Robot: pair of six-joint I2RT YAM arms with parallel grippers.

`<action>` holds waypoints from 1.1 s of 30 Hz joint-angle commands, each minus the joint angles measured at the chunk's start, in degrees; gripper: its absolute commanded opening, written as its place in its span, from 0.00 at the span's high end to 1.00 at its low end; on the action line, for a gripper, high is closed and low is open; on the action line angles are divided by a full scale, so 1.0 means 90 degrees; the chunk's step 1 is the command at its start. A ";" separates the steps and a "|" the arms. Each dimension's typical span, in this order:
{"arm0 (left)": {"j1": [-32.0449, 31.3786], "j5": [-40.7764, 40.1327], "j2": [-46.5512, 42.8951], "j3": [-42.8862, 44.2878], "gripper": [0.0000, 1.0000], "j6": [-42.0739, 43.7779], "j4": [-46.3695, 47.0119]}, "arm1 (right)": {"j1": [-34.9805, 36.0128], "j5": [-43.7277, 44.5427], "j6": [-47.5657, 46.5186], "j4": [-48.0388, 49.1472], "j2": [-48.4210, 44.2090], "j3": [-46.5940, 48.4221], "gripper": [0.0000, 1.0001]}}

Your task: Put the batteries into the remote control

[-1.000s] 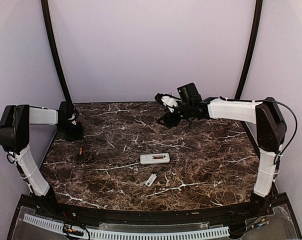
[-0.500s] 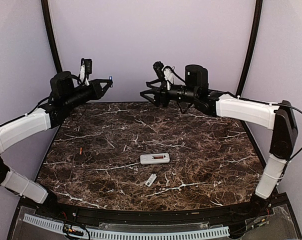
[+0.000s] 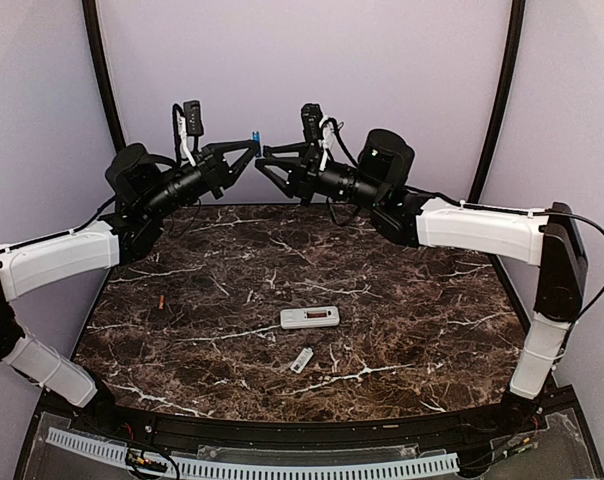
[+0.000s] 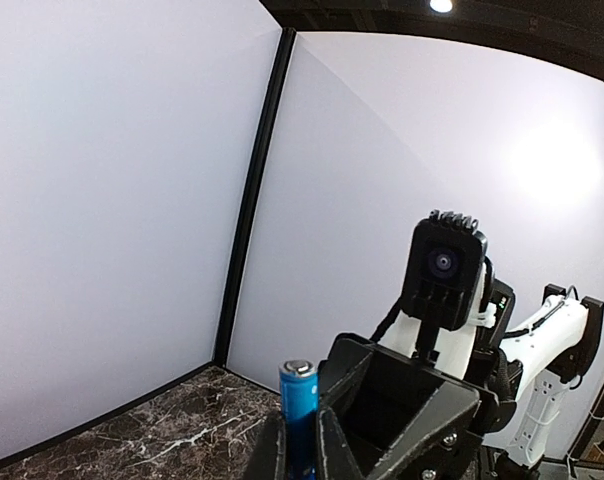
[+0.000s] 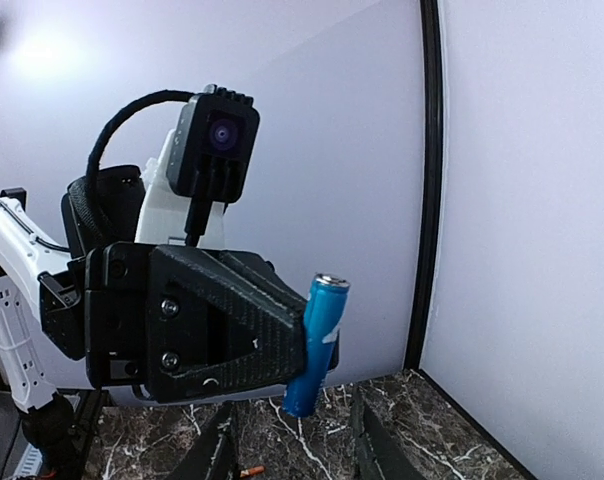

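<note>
The dark marbled desk (image 3: pixel 432 330) carries few things. Both arms are raised above its far edge, the left arm (image 3: pixel 62 255) and right arm (image 3: pixel 482 228) reaching toward each other until their tips nearly meet in the air. The left hand (image 3: pixel 248 146) is clamped on a blue battery (image 5: pixel 318 340), which stands out past its fingers. The right hand (image 3: pixel 263 160) faces it with fingers (image 5: pixel 220 445) spread apart, holding nothing. The remote control (image 3: pixel 309 317) lies flat near the middle of the desk. A small white loose piece (image 3: pixel 301 360) lies just beside it, toward the near edge. A tiny reddish object (image 3: pixel 161 300) lies near the left edge.
</note>
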 commanded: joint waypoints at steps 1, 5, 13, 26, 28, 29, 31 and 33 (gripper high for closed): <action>-0.0108 0.0242 -0.0006 -0.0081 1.00 0.0398 0.0400 | 0.0015 0.0124 0.0380 0.0033 0.0207 0.0319 0.66; -0.0193 0.0221 0.0003 -0.0076 1.00 0.0734 0.0332 | 0.0015 0.0108 0.0430 0.0030 0.0249 0.0368 0.67; -0.0237 0.0151 0.0017 -0.0073 1.00 0.1260 -0.0194 | 0.0017 0.0029 0.0268 -0.0001 0.0249 0.0431 0.73; -0.0282 0.0014 0.0052 -0.0280 1.00 0.1510 -0.0477 | 0.0016 0.0096 0.0269 -0.0011 0.0248 0.0439 0.75; -0.0282 0.0034 0.0055 -0.0305 1.00 0.1538 -0.0532 | 0.0015 0.0112 0.0229 0.0001 0.0224 0.0428 0.75; -0.0282 0.0056 0.0073 -0.0308 1.00 0.1549 -0.0557 | 0.0015 0.0112 0.0206 -0.0006 0.0221 0.0425 0.76; -0.0282 0.0066 0.0073 -0.0333 1.00 0.1552 -0.0606 | 0.0015 0.0090 0.0148 0.0004 0.0194 0.0425 0.82; -0.0282 0.0051 0.0068 -0.0377 1.00 0.1558 -0.0610 | 0.0015 0.0093 0.0109 0.0005 0.0179 0.0413 0.85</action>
